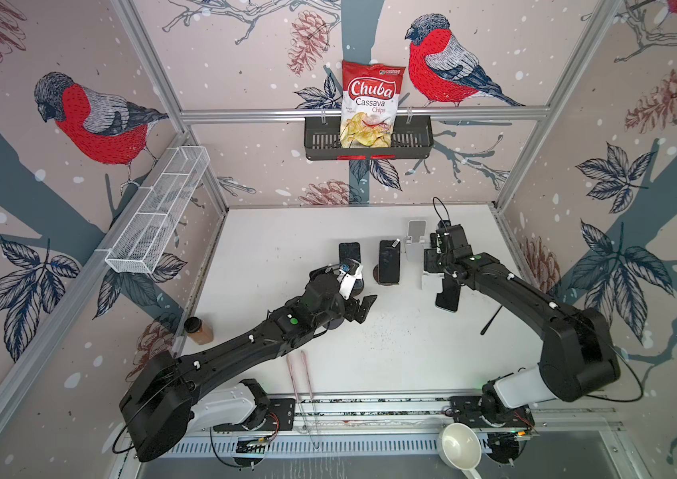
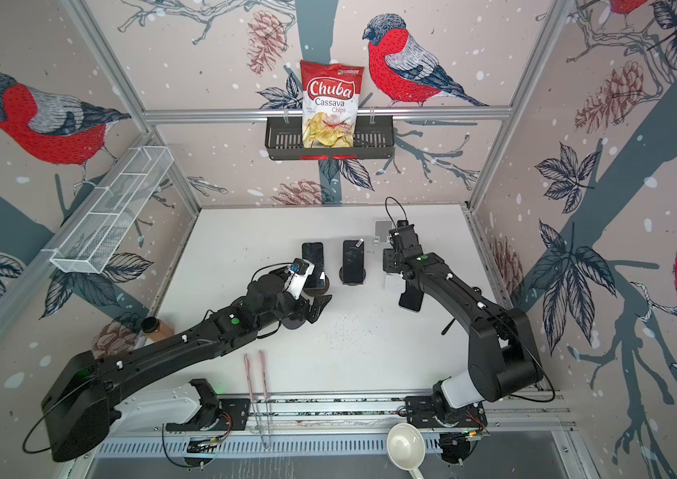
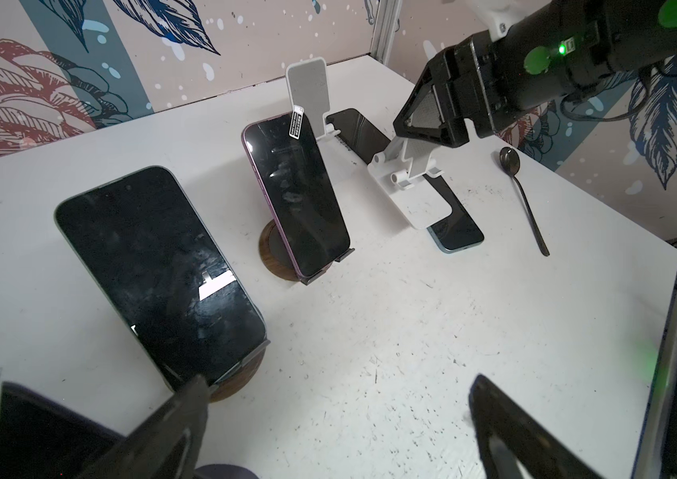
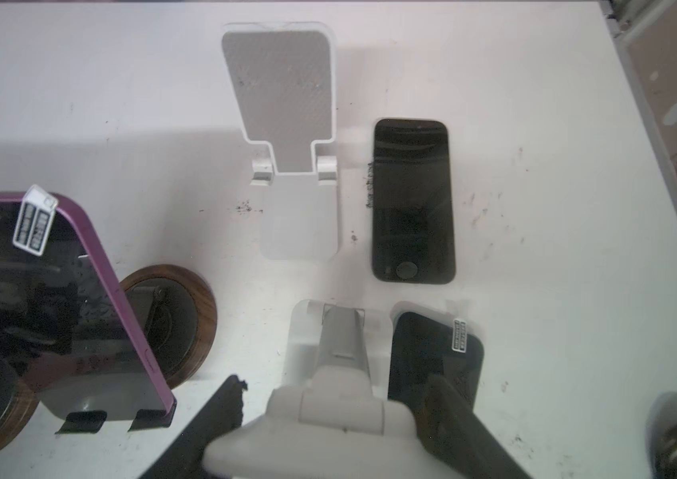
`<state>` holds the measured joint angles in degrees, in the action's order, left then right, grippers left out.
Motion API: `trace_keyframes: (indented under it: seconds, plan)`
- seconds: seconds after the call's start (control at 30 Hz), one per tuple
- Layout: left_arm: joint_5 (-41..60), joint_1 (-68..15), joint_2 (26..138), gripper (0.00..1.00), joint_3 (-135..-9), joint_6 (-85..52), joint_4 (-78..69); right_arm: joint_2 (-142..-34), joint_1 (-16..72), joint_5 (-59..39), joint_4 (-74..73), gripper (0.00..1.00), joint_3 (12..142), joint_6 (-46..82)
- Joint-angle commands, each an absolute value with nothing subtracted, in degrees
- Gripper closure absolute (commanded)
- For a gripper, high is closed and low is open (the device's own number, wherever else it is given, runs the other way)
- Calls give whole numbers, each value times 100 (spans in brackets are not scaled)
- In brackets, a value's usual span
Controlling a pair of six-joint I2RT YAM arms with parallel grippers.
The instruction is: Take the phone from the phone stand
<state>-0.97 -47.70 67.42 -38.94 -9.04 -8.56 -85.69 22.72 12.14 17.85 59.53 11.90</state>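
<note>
A dark phone [image 3: 154, 265] leans on a round wooden stand [image 3: 241, 373]. A purple-edged phone [image 3: 295, 195] leans on a second wooden stand [image 3: 270, 253]. My left gripper [image 3: 338, 381] is open over bare table, one fingertip [image 3: 197, 390] close to the dark phone's lower edge. My right gripper [image 4: 336, 385] is shut on a white folding phone stand [image 4: 328, 414], which is tilted. A black phone [image 4: 436, 356] with a sticker lies flat beside that stand. In both top views this phone [image 1: 447, 298] shows below the right gripper [image 1: 432, 265].
An empty white stand [image 4: 287, 124] and a small black phone [image 4: 411, 199] lying flat are farther back. A black spoon [image 3: 523, 199] lies to the right. A brown bottle [image 1: 199, 330], tongs [image 1: 301, 373] and a white ladle [image 1: 459, 450] sit near the front.
</note>
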Motion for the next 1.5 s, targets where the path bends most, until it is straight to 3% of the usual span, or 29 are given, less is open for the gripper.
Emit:
trace_keyframes:
  seconds: [0.0,0.9,1.47]
  plan:
    - [-26,-4764,6736,3,-3929,-809,-1123,-8677,2268,890,1443,43,5942,948]
    - [-114,-4764,6649,3,-3801,-932,-1211,-9615,2269,932,855,38,6043,448]
    - [-142,-4764,6541,3,-3797,-1026,-1160,-9278,2285,907,775,11,5851,605]
